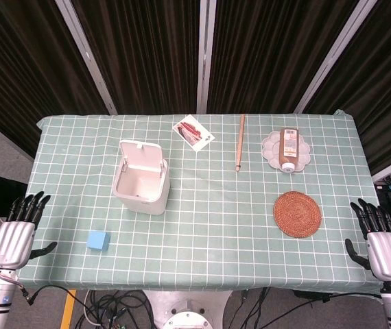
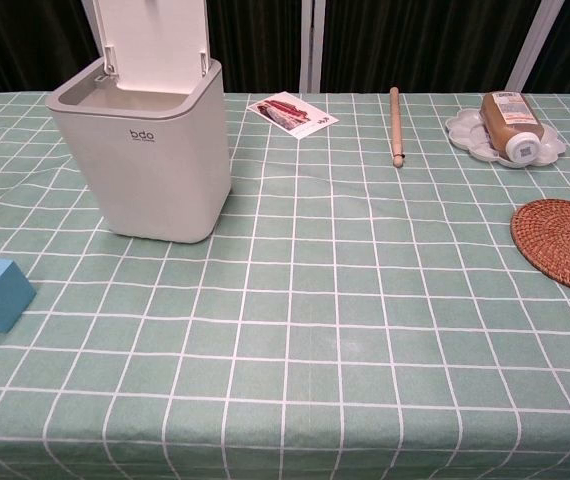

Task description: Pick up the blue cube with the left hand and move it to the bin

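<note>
The small light-blue foam-like cube (image 1: 98,240) sits on the green checked tablecloth (image 1: 216,205) near the table's front left corner, resting flat and untouched, with one face turned roughly toward the robot. The left hand (image 1: 16,236), silver-backed with black fingers, hovers at the table's left edge, just beside the cube and a little outboard of it; its fingers point forward and lie spread apart, the thumb splayed toward the cube, and it holds nothing. The right hand (image 1: 382,247) hangs off the far right edge, likewise spread and empty, well apart from the cube, so the left is plainly the nearer one. The cube lies to the inboard side of the left hand, at about the same depth, so the reach appears to be a short sideways move over the cloth followed by a descent. The white plastic bin (image 1: 141,179) with its lid flipped up stands further back and inboard from the cube, near it, its mouth open upward. The chest view shows the cube at its left edge and neither hand.
</note>
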`<state>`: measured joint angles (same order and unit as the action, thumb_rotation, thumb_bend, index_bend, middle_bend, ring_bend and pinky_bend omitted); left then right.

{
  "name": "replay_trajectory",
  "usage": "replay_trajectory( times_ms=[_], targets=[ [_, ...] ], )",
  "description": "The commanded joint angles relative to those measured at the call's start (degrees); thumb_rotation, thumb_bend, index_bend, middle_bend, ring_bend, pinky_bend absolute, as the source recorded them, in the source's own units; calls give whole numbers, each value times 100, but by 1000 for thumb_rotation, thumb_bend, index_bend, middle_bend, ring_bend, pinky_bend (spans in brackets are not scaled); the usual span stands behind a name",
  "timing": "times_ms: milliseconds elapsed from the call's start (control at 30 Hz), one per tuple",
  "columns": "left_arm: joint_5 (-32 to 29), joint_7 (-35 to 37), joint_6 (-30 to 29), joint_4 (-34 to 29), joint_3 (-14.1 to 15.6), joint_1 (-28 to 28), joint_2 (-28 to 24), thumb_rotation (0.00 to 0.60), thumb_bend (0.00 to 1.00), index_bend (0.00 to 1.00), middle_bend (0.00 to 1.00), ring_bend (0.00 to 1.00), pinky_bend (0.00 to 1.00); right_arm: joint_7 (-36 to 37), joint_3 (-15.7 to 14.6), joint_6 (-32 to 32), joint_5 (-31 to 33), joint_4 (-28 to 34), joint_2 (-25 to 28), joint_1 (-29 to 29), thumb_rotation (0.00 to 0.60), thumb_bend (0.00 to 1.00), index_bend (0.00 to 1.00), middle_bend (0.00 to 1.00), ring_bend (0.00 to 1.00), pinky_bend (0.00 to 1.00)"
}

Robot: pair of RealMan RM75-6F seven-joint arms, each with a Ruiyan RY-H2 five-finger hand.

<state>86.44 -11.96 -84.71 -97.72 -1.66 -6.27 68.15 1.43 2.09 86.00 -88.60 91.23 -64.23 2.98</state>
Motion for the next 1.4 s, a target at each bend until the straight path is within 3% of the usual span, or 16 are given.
replay_trajectory(
  times_ms=[33,333,633,1000,1133,1400],
  targets=[
    [3,20,20,4,10,-4,2,600,0,0,0,0,20,0,-6,13,0,10,9,-12,600,335,0,0,0,0],
    [113,179,181,-105,128,-47,-119,600,0,0,0,0,20,29,25,26,20,18,14,-7,600,335,0,0,0,0],
    [94,54,942,-279,454,-249,-53,600,0,0,0,0,146,100,10,-29,51,-124,4,-4,600,336,0,0,0,0],
    [-166,16,1561,116,362,-601,405,600,0,17,50,0,189,153,16,-74,89,-215,-40,9,600,334,0,0,0,0],
    [-250,-6,1669,297,294,-706,570,600,0,71,108,20,200,172,14,-96,101,-239,-47,14,600,336,0,0,0,0],
    [-426,-48,1735,516,257,-765,782,600,69,226,255,173,322,241,23,-89,132,-304,-52,0,600,336,0,0,0,0]
  ],
)
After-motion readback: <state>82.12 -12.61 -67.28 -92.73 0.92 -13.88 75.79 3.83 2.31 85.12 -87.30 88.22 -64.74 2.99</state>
